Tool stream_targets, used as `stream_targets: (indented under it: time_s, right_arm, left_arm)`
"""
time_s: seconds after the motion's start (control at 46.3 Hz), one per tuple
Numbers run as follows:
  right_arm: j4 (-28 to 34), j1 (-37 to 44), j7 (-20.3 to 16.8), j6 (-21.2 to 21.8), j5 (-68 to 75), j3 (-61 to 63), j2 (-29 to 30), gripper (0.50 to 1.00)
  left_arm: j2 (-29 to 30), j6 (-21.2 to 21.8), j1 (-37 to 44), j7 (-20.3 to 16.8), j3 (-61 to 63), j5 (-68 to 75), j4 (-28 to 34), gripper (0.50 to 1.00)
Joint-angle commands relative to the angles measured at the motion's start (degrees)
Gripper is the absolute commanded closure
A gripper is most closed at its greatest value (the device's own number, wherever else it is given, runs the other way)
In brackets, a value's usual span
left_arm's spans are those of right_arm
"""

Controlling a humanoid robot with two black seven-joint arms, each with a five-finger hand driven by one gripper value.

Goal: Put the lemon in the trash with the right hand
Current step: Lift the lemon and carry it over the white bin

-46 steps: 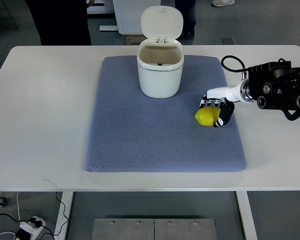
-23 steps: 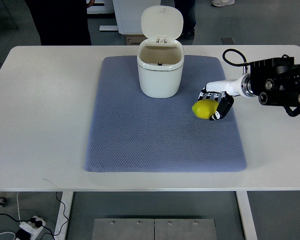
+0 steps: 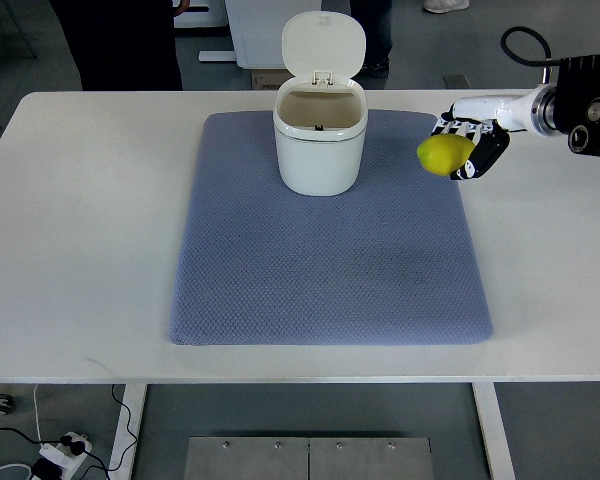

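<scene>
Your right hand is wrapped around the lemon, and it has lifted the lemon up off the blue mat and carried it toward the far right corner of the mat. The lemon now hangs in the air, off to the right of the white trash can. The lid is open, so you next need to bring the lemon left, over the opening.

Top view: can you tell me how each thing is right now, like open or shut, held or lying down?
trash can: upright on the mat, lid flipped open.
lemon: held in the right hand, to the right of the trash can.
right hand: fingers closed around the lemon.
mat: lying flat on the table.
table: bare white top around the mat.
left hand: not in view.
</scene>
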Motion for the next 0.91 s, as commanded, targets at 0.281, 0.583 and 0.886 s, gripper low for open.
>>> stream_targets:
  time_s: [0.281,0.583,0.886]
  right_arm:
    - [-3.0,2.6,-0.1,0.3,2.5,3.3,0.0,1.000]
    - [-6.6,2.0,-0.8,0.0,7.6,6.9,1.9,1.000]
    - [-12.3,-0.7,-1.8,0.3,11.3,10.6,7.4,1.000]
  left_arm:
    - [0.0,0.0,0.0,0.0,0.0,0.0,0.0,0.500]
    - [0.0,0.0,0.0,0.0,0.0,0.0,0.0,0.500]
    - [0.0,0.0,0.0,0.0,0.0,0.0,0.0,0.500]
